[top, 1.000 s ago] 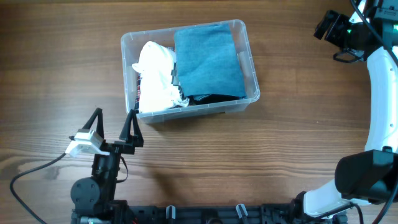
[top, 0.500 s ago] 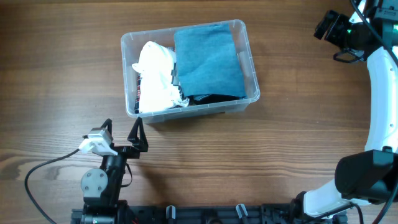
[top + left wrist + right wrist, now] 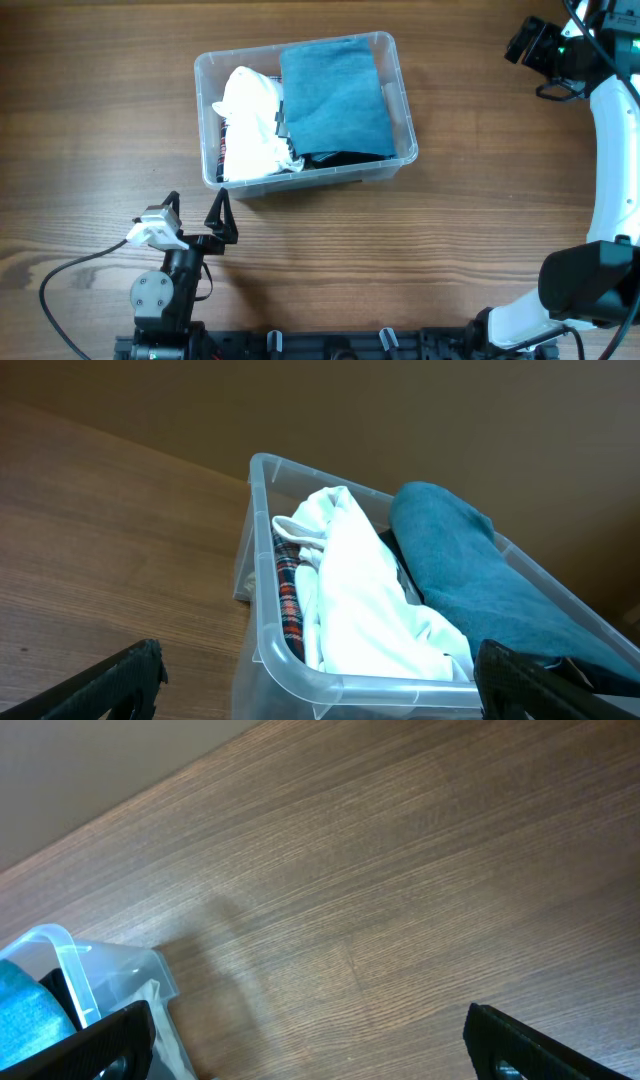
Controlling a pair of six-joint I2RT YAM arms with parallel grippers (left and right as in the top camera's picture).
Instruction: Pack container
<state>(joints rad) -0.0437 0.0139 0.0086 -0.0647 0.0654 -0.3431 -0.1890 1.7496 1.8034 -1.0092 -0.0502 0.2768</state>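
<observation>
The container [image 3: 310,178] sits mid-frame on the tabletop [image 3: 100,100], just above my left jaws and far left of my right jaws, both spread wide, holding nothing.

Right hand [image 3: 308,1042] spread wide, nothing between the fingers, bare wood counter [image 3: 380,870] ahead of it. Clear container [image 3: 112,972] corner sits by the hand's left finger, blue cloth [image 3: 24,1010] inside at frame edge.
</observation>
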